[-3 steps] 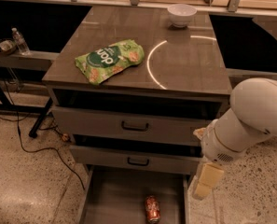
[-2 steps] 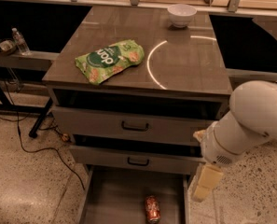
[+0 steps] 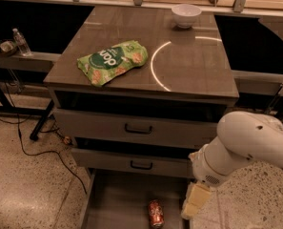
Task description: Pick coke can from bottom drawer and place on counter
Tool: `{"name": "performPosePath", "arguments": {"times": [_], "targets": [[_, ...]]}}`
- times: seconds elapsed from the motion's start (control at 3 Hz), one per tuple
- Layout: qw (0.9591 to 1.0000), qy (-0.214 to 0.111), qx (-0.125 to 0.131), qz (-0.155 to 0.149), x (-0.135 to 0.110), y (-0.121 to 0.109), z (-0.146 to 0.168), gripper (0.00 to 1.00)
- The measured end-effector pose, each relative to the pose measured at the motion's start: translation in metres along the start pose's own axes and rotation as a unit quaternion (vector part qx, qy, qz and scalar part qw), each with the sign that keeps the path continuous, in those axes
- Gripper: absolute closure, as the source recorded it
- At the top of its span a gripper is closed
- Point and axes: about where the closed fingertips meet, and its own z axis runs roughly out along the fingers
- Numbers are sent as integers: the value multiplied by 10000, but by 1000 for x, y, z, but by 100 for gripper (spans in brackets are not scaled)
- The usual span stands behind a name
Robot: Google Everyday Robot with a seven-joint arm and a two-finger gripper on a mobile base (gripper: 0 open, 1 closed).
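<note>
Reach step is proceeding: the gripper [image 3: 194, 205], open and empty, is hanging at the right edge of the open bottom drawer [image 3: 116, 205], where the coke can [image 3: 155, 213] is lying free on the floor, so the next move is calling for a descent leftward into the drawer.

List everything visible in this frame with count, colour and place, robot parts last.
coke can: one, red, in the open bottom drawer, near its front
bottom drawer: one, grey, lowest in the cabinet, pulled out
upper drawers: two, grey with black handles, above it
counter: one, grey-brown, cabinet top
snack bag: one, green, on the counter's left half
bowl: one, white, at the counter's far edge
bottle: one, clear, on the ledge at far left
floor: speckled beige, around the cabinet
arm: one, white, right of the cabinet
gripper: one, cream, low by the bottom drawer's right side, right of the coke can, not touching it
</note>
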Motion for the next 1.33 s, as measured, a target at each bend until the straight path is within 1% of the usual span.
{"name": "performPosePath", "arguments": {"times": [0.33,0.67,1.0,1.33], "targets": [[9989,-384,-62,252,-1,-6,70,0],[9964,-750,100,391,-9,-22,119,0],[9964,-750,100,391,-9,-22,119,0],[9949,-785,32,637,-7,-24,145,0]]}}
